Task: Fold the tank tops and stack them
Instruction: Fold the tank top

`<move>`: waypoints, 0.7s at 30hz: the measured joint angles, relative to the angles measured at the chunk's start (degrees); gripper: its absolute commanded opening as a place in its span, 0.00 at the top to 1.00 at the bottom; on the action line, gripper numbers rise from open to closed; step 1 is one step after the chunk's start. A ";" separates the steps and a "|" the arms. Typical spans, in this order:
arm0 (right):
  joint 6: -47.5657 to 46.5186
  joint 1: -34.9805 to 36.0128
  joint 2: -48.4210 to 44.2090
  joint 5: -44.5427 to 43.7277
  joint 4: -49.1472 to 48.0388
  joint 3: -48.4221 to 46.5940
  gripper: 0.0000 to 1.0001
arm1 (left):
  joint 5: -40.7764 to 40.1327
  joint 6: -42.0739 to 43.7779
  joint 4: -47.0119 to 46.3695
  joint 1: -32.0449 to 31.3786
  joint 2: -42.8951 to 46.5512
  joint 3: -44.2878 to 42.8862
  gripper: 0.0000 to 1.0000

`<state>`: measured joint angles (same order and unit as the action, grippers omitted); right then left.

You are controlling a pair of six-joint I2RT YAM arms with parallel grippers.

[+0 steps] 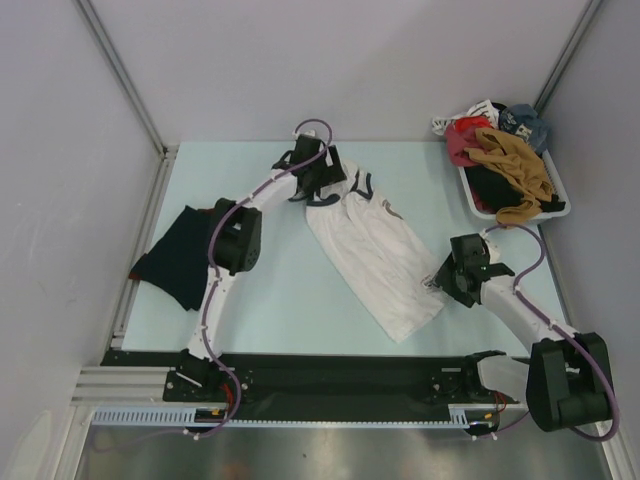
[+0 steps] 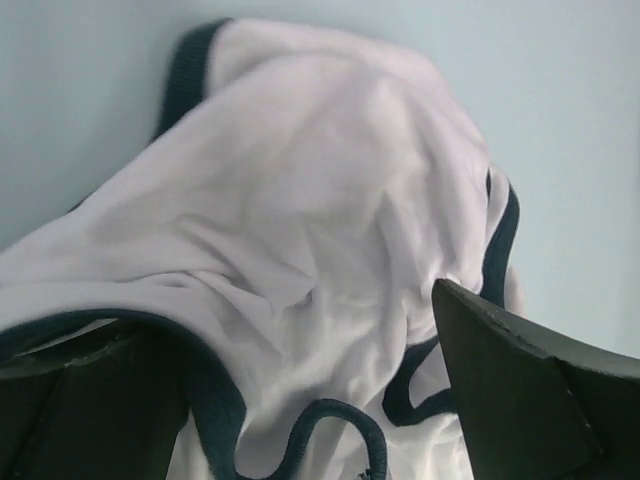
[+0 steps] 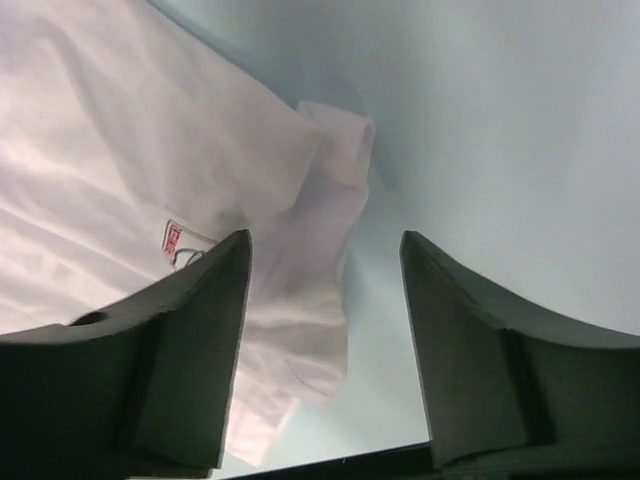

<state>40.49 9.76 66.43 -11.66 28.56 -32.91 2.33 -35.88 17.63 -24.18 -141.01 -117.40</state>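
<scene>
The white tank top (image 1: 372,250) with navy trim lies flat and diagonal in the middle of the table. It also shows in the left wrist view (image 2: 300,180) and the right wrist view (image 3: 120,130). My left gripper (image 1: 312,192) is open over its far strap end, with bunched cloth and navy trim between the fingers (image 2: 300,320). My right gripper (image 1: 438,281) is open at its near right hem (image 3: 325,240); a cloth corner lies by the left finger. The dark navy tank top (image 1: 178,258) lies at the table's left edge.
A white basket (image 1: 560,208) at the back right holds several heaped clothes in red, tan, black and blue. Grey walls and metal rails close in the table at the left, back and right. A black bar runs along the near edge.
</scene>
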 measured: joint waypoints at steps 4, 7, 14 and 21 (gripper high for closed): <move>-1.38 0.00 -3.15 0.74 1.95 -0.55 0.14 | 3.69 0.87 0.63 2.51 -8.96 -14.47 0.00; -3.41 0.04 -3.89 1.22 3.08 -1.95 0.13 | 5.97 0.57 -1.27 4.24 -10.82 -15.93 0.00; -8.94 0.04 0.68 1.60 2.58 -8.48 0.27 | 7.04 3.02 -4.26 7.37 -10.78 -15.43 0.00; -12.35 -0.96 14.45 0.94 -1.81 -14.53 0.42 | 0.98 7.48 0.07 7.85 0.61 -2.38 0.00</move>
<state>28.14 8.80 80.88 -10.72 26.74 -47.44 3.31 -28.40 17.69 -16.34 -140.40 -119.79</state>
